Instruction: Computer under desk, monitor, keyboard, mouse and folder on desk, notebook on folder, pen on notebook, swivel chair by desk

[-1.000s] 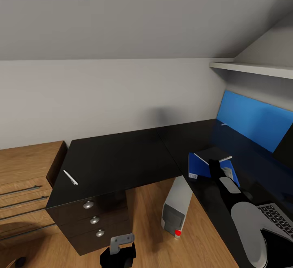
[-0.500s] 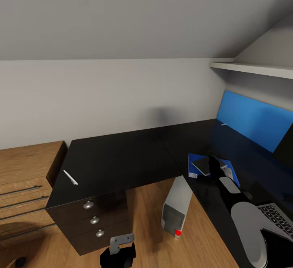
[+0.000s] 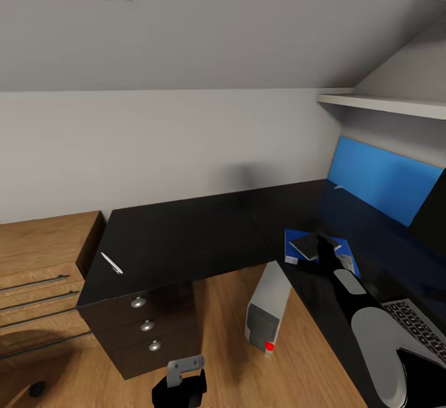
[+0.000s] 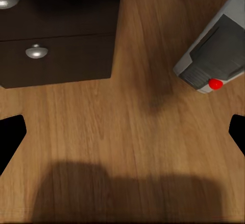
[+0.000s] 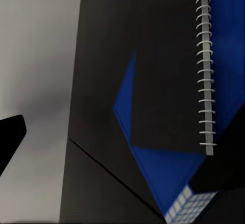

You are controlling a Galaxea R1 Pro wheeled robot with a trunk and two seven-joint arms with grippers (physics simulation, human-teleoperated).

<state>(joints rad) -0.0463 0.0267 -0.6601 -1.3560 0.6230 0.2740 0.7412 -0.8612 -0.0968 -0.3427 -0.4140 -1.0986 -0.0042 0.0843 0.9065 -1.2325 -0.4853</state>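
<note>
My right gripper (image 3: pixel 324 243) hangs open and empty just over the dark grey spiral notebook (image 3: pixel 308 246), which a second ago was tilted and now lies flat on the bright blue folder (image 3: pixel 296 248), so the thin white pen (image 3: pixel 112 263) comes next.

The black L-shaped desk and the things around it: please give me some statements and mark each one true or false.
1. The thin white pen lies on the black L-shaped desk, above the drawer unit. True.
2. The small dark grey notebook lies on the flat blue folder. True.
3. The silver-grey computer tower stands on the desk top. False: it stands on the wooden floor beside the desk.
4. The pen rests on the notebook. False: it lies far from it, at the desk's other end.
5. The right claw is by the notebook. True.
</note>
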